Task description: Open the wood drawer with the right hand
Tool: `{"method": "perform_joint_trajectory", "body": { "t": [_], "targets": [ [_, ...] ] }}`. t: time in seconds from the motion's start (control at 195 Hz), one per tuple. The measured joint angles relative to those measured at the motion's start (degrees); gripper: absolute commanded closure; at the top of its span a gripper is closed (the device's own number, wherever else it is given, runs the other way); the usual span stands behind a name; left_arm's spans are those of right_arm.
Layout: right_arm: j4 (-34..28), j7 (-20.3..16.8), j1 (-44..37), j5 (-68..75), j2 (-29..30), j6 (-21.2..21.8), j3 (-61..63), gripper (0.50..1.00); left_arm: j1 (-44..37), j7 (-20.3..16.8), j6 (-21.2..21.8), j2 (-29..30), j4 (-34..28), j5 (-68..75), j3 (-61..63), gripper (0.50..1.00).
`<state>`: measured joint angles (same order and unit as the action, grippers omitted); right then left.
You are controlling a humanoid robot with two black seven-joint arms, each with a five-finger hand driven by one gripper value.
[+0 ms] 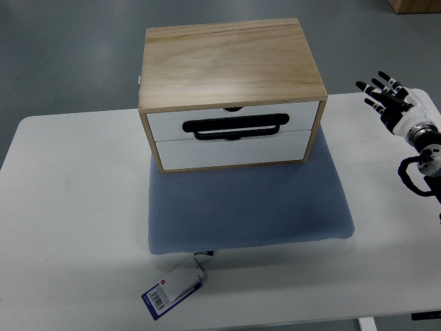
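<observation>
Nearest me, a price tag (173,292) hangs off the blue mat (248,207) under the wooden drawer box (231,89). My right hand (389,100), fingers spread and empty, hovers well right of the box; I fear pulling the black handle (234,128) drags it.

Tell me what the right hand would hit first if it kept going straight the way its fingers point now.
The right hand is open, fingers aimed up and left. That line looks free above the white table; it seems to pass behind the wood drawer box, though depth is unclear from this single view.
</observation>
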<state>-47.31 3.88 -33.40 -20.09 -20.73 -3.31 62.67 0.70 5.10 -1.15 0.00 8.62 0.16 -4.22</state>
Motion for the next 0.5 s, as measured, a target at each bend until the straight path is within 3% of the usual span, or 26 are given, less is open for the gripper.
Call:
{"method": "perform_joint_trajectory", "body": {
  "t": [0.498],
  "targets": [
    [0.0,0.0,-0.3,0.0,0.2,0.1,0.0,0.568,0.0,0.0,0.0,0.0,0.0,0.0,0.0,0.5]
  ]
}}
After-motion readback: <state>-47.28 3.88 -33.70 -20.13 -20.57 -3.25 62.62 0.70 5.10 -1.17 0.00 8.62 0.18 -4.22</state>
